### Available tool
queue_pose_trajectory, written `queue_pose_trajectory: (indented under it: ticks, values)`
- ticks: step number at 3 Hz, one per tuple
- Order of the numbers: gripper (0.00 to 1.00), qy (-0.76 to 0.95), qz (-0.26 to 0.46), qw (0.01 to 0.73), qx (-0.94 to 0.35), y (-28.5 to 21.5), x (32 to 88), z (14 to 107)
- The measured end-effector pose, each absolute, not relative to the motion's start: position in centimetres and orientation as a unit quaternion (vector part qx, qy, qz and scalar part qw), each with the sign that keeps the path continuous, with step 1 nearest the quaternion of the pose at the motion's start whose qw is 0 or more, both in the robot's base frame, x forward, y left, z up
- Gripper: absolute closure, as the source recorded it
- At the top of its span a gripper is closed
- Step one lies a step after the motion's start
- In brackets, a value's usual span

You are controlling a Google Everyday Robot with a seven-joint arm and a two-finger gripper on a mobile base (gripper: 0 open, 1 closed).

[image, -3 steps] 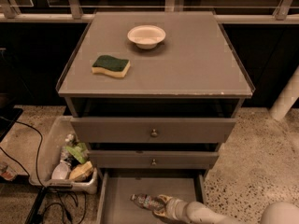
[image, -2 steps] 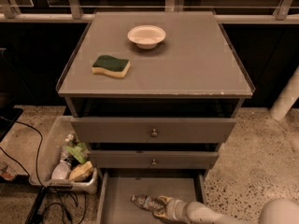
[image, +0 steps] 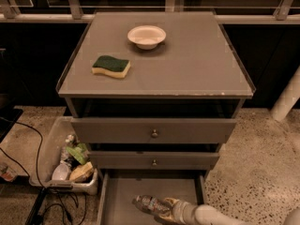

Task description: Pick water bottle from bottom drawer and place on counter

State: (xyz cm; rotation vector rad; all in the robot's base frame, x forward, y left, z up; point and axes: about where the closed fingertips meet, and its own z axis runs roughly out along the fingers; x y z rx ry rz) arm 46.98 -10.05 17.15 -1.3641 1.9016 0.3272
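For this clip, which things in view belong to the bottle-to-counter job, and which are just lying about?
Belong to the job:
water bottle, lying in the drawer
bottom drawer, pulled open
counter
gripper, at the bottle in the drawer

Lying about:
bowl and sponge, on the counter
upper drawers
bin of clutter, on the floor

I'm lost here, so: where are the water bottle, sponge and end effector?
water bottle (image: 148, 203): camera view, clear body.
sponge (image: 111, 65): camera view, green top.
end effector (image: 166, 208): camera view, tip, at the bottle in the bottom drawer (image: 140, 187).
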Motion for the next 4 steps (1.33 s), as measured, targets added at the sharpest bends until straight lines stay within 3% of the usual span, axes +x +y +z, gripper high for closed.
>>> queue_pose_trajectory:
  ticks: [4]
  values:
    - [1.0, 0.741, 0.016, 0.382, -0.552, -19.6, 50.8, 39.9]
